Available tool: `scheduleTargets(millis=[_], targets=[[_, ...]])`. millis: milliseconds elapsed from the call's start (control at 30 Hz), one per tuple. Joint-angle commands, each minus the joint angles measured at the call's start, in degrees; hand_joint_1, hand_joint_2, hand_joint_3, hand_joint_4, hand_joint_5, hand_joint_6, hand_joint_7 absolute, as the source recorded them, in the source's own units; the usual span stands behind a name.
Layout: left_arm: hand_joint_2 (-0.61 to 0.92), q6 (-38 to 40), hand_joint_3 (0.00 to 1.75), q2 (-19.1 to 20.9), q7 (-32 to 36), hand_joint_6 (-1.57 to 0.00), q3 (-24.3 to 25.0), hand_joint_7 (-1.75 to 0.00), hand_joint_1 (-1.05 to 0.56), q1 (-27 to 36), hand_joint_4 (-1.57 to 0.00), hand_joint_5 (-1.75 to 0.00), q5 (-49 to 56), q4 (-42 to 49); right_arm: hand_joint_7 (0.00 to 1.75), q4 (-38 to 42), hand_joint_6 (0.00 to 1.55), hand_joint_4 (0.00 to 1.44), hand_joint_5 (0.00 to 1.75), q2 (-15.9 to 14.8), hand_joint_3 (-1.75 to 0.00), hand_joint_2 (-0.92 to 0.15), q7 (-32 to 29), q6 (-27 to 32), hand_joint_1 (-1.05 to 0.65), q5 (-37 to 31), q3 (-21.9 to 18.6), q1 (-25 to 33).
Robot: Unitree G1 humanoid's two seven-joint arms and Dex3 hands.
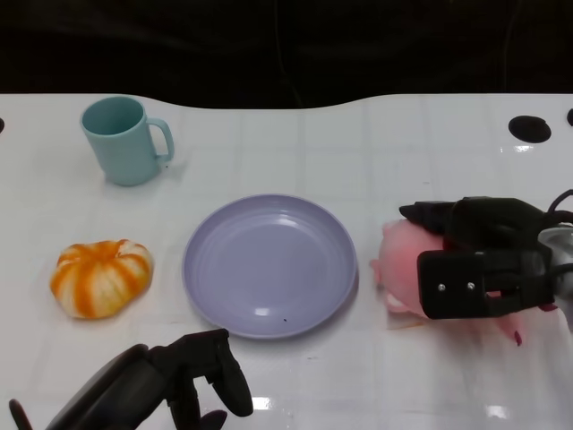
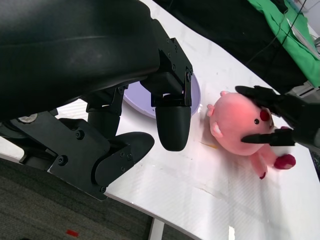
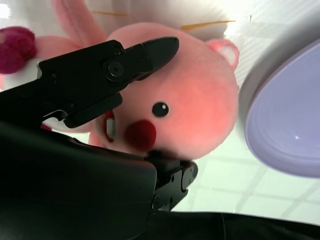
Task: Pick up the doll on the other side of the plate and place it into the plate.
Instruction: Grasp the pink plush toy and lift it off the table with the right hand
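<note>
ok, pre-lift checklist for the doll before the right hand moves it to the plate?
1. Right hand fingers on both sides of pink doll: ok.
2. Firm grip: cannot tell; the doll is on the table, contact is unclear.
3. Plate bare inside: ok.
4. Path from doll to plate free: ok; they lie side by side.
5. Left hand out of the way: ok; near edge, holding nothing.
6. Cup and pumpkin clear of the route: ok.
</note>
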Motion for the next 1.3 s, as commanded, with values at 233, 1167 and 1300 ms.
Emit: scheduleTargets(millis=[233, 1167, 1300], targets=[[0.59, 1.05, 1.1, 0.1, 0.22, -0.53, -0.57, -1.48, -0.16, 0.49, -0.58, -1.75, 0.69, -1.61, 0.06, 13.6, 0.3, 0.14, 0.21, 3.59, -0.02, -0.9, -5.06, 0.54, -0.65, -1.6, 4.61, -4.8], [0.61, 3.56, 1.05, 0.66, -0.64, -0.55, -0.07, -1.46, -0.17, 1.28, -0.58, -1.75, 0.87, -4.51, 0.66, 16.55, 1.04, 0.8, 1.57, 4.74, -0.25, -0.92, -21.21, -5.14, -0.29, 2.61, 1.85, -4.73], [0.61, 2.36, 1.05, 0.9, -0.68, -0.54, 0.43, -1.46, -0.16, 2.2, -0.59, -1.75, 0.3, -4.42, 0.96, 14.81, 0.91, 0.83, 1.71, 4.83, -0.3, -0.88, -26.21, -6.53, -0.25, 3.72, -0.19, -2.71]])
